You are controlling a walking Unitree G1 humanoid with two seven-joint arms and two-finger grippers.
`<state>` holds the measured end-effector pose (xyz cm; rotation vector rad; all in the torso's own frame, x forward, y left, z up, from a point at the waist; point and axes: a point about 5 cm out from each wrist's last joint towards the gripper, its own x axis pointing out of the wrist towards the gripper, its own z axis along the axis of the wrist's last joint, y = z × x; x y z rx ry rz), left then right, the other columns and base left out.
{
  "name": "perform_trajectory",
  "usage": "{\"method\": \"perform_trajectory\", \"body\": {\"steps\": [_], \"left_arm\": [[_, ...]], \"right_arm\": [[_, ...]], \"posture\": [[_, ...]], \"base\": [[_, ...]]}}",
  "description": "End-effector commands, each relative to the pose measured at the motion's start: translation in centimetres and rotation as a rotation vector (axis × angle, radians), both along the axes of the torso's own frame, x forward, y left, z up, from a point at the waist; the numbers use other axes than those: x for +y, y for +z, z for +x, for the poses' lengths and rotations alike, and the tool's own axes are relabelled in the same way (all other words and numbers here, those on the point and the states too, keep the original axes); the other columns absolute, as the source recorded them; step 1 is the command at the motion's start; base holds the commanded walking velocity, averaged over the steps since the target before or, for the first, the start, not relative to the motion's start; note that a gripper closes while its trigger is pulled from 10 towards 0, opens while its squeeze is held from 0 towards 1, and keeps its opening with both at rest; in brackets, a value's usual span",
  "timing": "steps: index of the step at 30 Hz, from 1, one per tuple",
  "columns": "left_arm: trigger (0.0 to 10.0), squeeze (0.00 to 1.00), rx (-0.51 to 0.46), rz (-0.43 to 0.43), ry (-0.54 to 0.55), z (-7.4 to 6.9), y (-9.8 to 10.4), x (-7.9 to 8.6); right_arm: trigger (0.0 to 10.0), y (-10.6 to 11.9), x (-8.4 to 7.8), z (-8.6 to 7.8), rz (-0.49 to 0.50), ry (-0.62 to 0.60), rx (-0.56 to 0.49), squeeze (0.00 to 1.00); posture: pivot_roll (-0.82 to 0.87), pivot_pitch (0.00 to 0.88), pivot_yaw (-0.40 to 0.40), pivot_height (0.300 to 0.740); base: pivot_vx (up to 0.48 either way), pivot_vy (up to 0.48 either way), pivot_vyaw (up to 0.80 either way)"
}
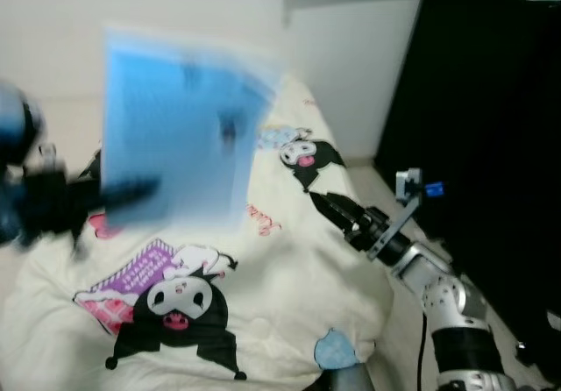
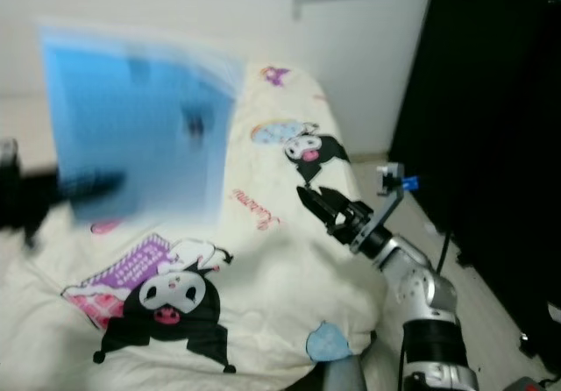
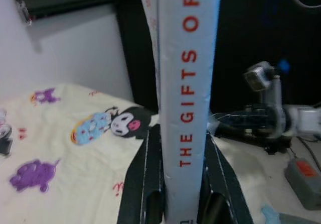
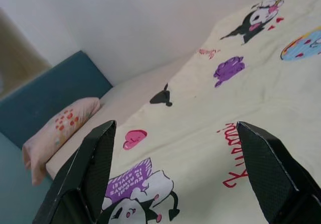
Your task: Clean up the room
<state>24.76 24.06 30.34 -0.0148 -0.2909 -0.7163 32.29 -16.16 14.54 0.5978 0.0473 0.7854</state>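
A home bedroom: a bed (image 1: pixel 289 259) spread with a cream cartoon-print duvet (image 4: pixel 210 133), a pink spotted pillow (image 4: pixel 55 128) against a teal headboard (image 4: pixel 55 93), plain white walls (image 1: pixel 175 5) and dark furniture (image 1: pixel 491 102) alongside.

A cream duvet (image 1: pixel 289 277) printed with black-and-white cartoon characters, purple shapes and red lettering covers the bed (image 4: pixel 150 96). A pale pink pillow (image 4: pixel 57 128) with small red marks lies at the bed's far end, against a teal headboard (image 4: pixel 55 91). A white wall (image 1: pixel 175 5) runs behind the bed. A tall black panel (image 1: pixel 491 128), possibly a wardrobe, stands just beside the bed's edge, with a strip of pale floor (image 2: pixel 491 312) between them. A small grey box with an orange button (image 3: pixel 305 176) lies on that floor.
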Motion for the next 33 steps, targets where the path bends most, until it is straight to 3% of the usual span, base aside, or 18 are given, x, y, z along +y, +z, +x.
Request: {"method": "perform_trajectory", "body": {"steps": [1,2,3,4,6,7,11,12,13,14,16,21,25,33], "left_arm": [[10.0,0.0,0.078,-0.149,0.103,1.8,-1.6,0.0],[10.0,0.0,0.078,-0.149,0.103,1.8,-1.6,0.0],[10.0,0.0,0.126,-0.189,0.149,2.8,-3.1,-1.3],[10.0,0.0,0.195,-0.282,0.111,3.8,-5.1,-3.4],[10.0,0.0,0.195,-0.282,0.111,3.8,-5.1,-3.4],[10.0,0.0,0.236,-0.345,0.074,4.3,-6.2,-4.9],[10.0,0.0,0.236,-0.345,0.074,4.3,-6.2,-4.9],[10.0,0.0,0.278,-0.417,0.101,5.2,-7.4,-5.8],[10.0,0.0,0.278,-0.417,0.101,5.2,-7.4,-5.8],[10.0,0.0,0.33,-0.518,0.187,6.4,-9.1,-5.7],[10.0,0.0,0.33,-0.518,0.187,6.4,-9.1,-5.7],[10.0,0.0,0.38,-0.59,0.312,7.3,-11.0,-4.5],[10.0,0.0,0.471,-0.558,0.415,8.0,-12.6,-4.8],[10.0,0.0,0.456,-0.59,0.428,8.0,-13.4,-5.6]], "right_arm": [[10.0,0.4,0.4,0.2,0.001,0.005,-0.012,0.0],[10.0,0.4,0.4,0.2,0.001,0.005,-0.012,0.0],[10.0,0.4,0.5,0.2,0.004,0.01,-0.014,0.0],[10.0,0.5,0.7,0.1,0.003,0.022,-0.019,0.0],[10.0,0.5,0.7,0.1,0.003,0.022,-0.019,0.0],[10.0,0.6,0.9,0.1,0.002,0.031,-0.022,0.0],[10.0,0.6,0.9,0.1,0.002,0.031,-0.022,0.0],[10.0,0.7,1.0,0.1,0.002,0.037,-0.025,0.0],[10.0,0.7,1.0,0.1,0.002,0.037,-0.025,0.0],[10.0,0.6,1.1,0.2,-0.005,0.044,-0.028,0.0],[10.0,0.6,1.1,0.2,-0.005,0.044,-0.028,0.0],[10.0,0.4,1.3,0.3,-0.015,0.044,-0.028,0.0],[10.0,0.3,1.4,0.3,-0.021,0.049,-0.023,0.0],[10.0,0.2,1.5,0.4,-0.038,0.069,-0.018,0.0]], "posture": [[-0.02,0.0,-0.051,0.506],[-0.02,0.0,-0.051,0.506],[-0.03,0.0,-0.054,0.511],[-0.03,0.0,-0.059,0.516],[-0.03,0.0,-0.059,0.516],[-0.03,0.0,-0.061,0.52],[-0.03,0.0,-0.061,0.52],[-0.04,0.0,-0.065,0.525],[-0.04,0.0,-0.065,0.525],[-0.04,0.0,-0.065,0.535],[-0.04,0.0,-0.065,0.535],[-0.05,0.0,-0.066,0.555],[-0.05,0.0,-0.082,0.57],[-0.04,0.0,-0.097,0.599]], "base": [[-0.48,0.0,0.0],[-0.48,0.0,0.0],[-0.48,0.0,0.0],[0.0,0.0,0.0],[0.0,0.0,0.0],[0.0,0.0,0.0],[0.0,0.0,0.0],[0.0,0.0,0.0],[0.0,0.0,0.0],[0.0,0.0,0.0],[0.0,0.0,0.0],[0.0,0.0,0.0],[-0.12,0.0,0.0],[-0.42,0.0,0.0]]}}
